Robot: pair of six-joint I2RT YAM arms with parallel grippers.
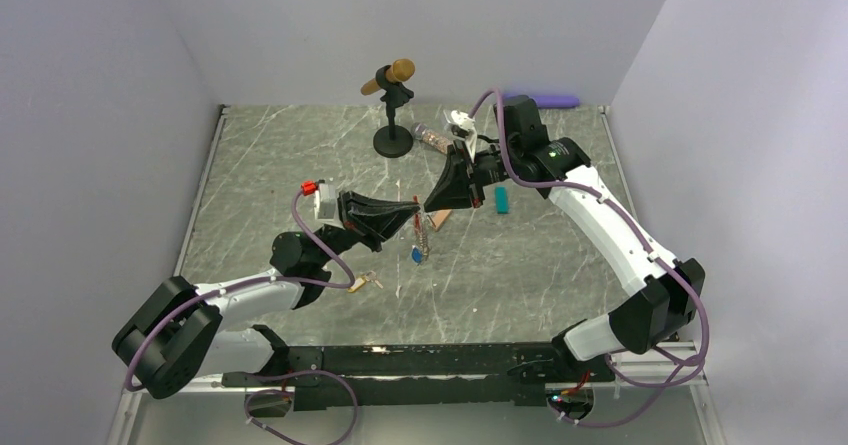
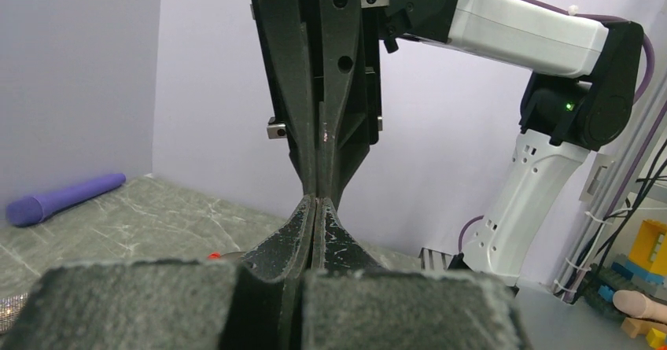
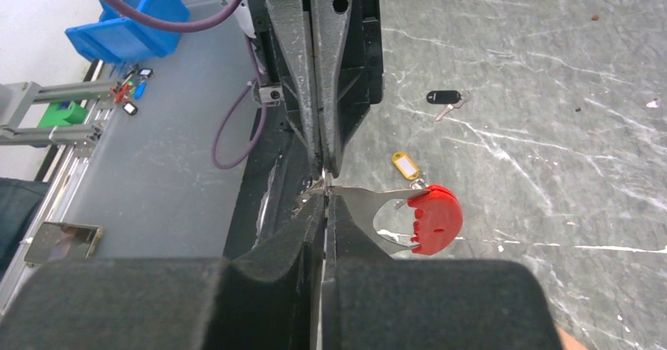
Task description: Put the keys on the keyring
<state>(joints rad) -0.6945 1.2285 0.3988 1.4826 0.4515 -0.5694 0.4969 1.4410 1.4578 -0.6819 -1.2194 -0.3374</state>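
**Both grippers pinch the keyring over mid-table, two keys loose**

The left gripper (image 3: pixel 321 169) and right gripper (image 3: pixel 324 200) meet tip to tip above the middle of the table. Both have their fingers pressed together with no gap showing. The keyring (image 3: pixel 429 220) sticks out sideways from that meeting point, a thin silver arc ending in the red clip. It is clear of the table and seems nipped by both at almost the same spot.

A yellow key (image 3: pixel 403 163) and a black key (image 3: pixel 444 97) lie flat on the table toward the near edge, left of centre, off the ring. In the top view a blue key (image 1: pixel 416 255) shows just under the ring; I cannot tell whether it hangs from it or lies below.

Risks, as I judge them:
- The hold is on a narrow strip of metal at the very fingertips. A small pull or twist by one arm could drag the ring out of the other's grip.
- The tips are so close that any correction may knock finger against finger.
- If either gripper lets go, the ring may swing or drop.
- The flat, tiny keys will be hard to lift.
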